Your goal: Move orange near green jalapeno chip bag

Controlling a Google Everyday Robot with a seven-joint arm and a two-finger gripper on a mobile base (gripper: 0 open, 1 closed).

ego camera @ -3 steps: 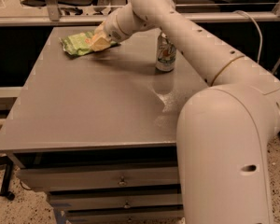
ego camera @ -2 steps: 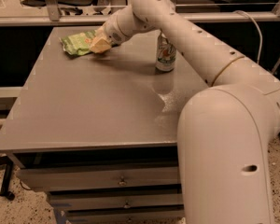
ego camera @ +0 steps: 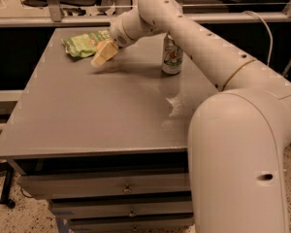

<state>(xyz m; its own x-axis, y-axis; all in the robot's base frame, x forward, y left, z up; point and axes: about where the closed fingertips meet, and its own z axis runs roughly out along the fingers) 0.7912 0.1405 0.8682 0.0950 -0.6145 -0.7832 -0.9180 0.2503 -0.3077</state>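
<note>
Camera view, upper left: tool (ego camera: 103, 55) beside crinkled light-green chip bag (ego camera: 85, 42), likely delivering an unseen orange; its grip cannot be told.

Cream gripper (ego camera: 103, 55) hangs over grey table (ego camera: 87, 115), light-green chip bag (ego camera: 83, 43) just beside it, green-and-white can (ego camera: 172, 57) farther off

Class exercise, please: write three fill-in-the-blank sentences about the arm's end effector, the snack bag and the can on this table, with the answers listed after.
The end effector is right beside the ___ chip bag.
The soda can stands ___ on the table.
Of the can and the bag, the end effector is nearer to the ___.
Missing words: green; upright; bag.
</note>
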